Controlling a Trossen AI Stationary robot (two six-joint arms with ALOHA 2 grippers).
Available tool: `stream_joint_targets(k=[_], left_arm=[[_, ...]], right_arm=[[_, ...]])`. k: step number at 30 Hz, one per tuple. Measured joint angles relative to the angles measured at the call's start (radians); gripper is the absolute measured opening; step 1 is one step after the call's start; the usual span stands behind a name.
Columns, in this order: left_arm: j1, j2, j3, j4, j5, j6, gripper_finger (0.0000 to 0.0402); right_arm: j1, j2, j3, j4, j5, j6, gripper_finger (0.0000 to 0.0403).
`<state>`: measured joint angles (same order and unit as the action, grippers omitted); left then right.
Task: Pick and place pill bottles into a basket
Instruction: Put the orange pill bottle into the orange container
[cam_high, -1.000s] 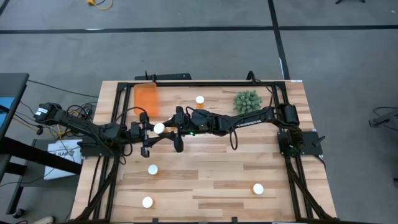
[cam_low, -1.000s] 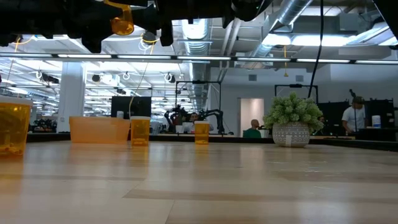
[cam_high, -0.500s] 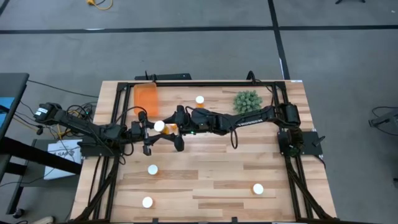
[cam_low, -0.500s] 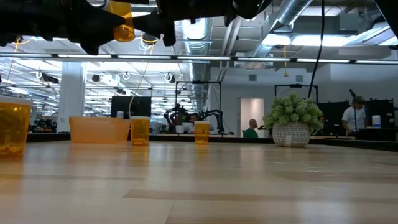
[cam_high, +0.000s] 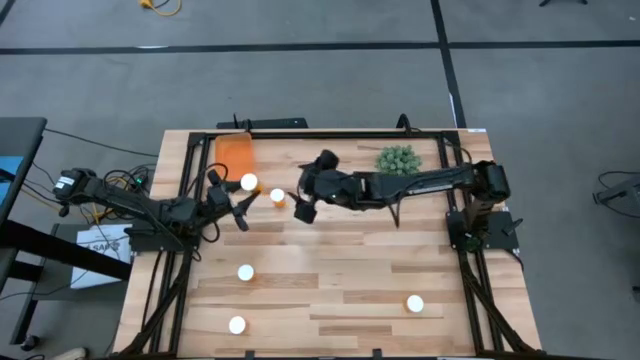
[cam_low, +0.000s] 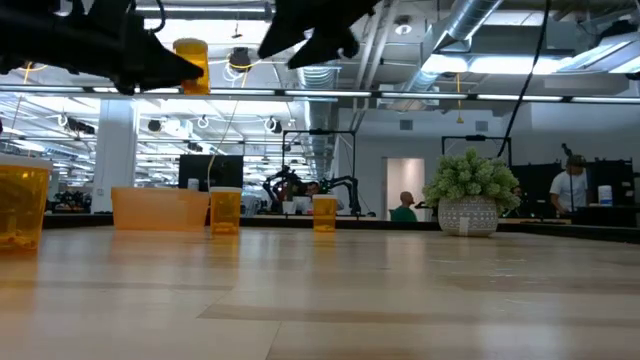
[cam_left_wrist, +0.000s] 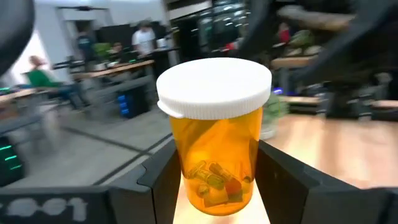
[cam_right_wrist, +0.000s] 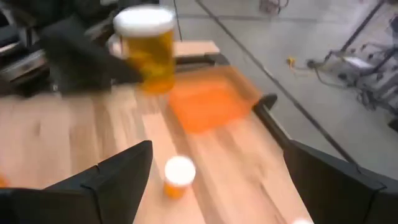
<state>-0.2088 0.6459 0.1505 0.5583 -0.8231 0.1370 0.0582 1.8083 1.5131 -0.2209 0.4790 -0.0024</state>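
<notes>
1. left hand has a pill bottle clamped between its fingers, upright, white cap on top; it's up in the air near the basket, not over it as far as the overhead shot shows; the left wrist cam shows pills inside it, and the bottle's base is still in frame
2. right hand is spread wide with nothing in it, just right of the held bottle and apart from it; the right wrist cam shows both dark fingers with a bottle standing on the worktop between them
3. a second bottle stands on the worktop between the two hands; from above you mostly get its cap, the orange body barely peeks out
4. three more bottles sit well apart toward the front: one, one, one; all only caps from overhead
5. low view is rough: both arms are dark shapes cut off by the upper edge; the held bottle shows up high, and the bottle at the far left is sliced by the frame edge
6. green spiky plant sits at the back right, partly covered by the right arm
</notes>
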Motion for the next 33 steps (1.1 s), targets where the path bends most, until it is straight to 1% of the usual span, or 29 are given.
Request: stream_joint_targets(k=[3, 7, 14, 17, 19, 21, 26, 31, 33], left_arm=[[0.069, -0.027, 0.0, -0.098, -0.027, -0.045, 0.0167], [0.191, -0.051, 0.0, -0.207, -0.025, -0.127, 0.0167], [0.429, -0.052, 0.0, -0.318, 0.068, -0.286, 0.0167], [0.529, -0.05, 0.0, -0.384, 0.133, -0.36, 0.0167], [0.586, -0.048, -0.002, -0.41, 0.191, -0.377, 0.0167], [0.629, -0.04, -0.01, -0.412, 0.235, -0.383, 0.0167], [0.682, -0.001, -0.046, -0.398, 0.277, -0.408, 0.0167], [0.696, 0.043, -0.134, -0.258, 0.277, -0.412, 0.0167], [0.7, 0.055, -0.139, -0.231, 0.276, -0.413, 0.0167]], right_arm=[[0.023, -0.022, 0.0, -0.095, 0.03, 0.04, 0.0351], [0.057, -0.024, 0.0, -0.183, 0.089, 0.085, 0.0343], [0.097, -0.024, 0.0, -0.252, 0.118, 0.165, 0.0333], [0.112, -0.024, 0.0, -0.26, 0.154, 0.171, 0.0331], [0.118, -0.024, 0.0, -0.26, 0.158, 0.179, 0.0331], [0.12, -0.024, 0.0, -0.26, 0.159, 0.188, 0.0331], [0.119, -0.024, 0.0, -0.259, 0.159, 0.198, 0.0329], [0.119, -0.024, 0.0, -0.256, 0.159, 0.206, 0.0329], [0.119, -0.024, 0.0, -0.248, 0.159, 0.207, 0.0329]])
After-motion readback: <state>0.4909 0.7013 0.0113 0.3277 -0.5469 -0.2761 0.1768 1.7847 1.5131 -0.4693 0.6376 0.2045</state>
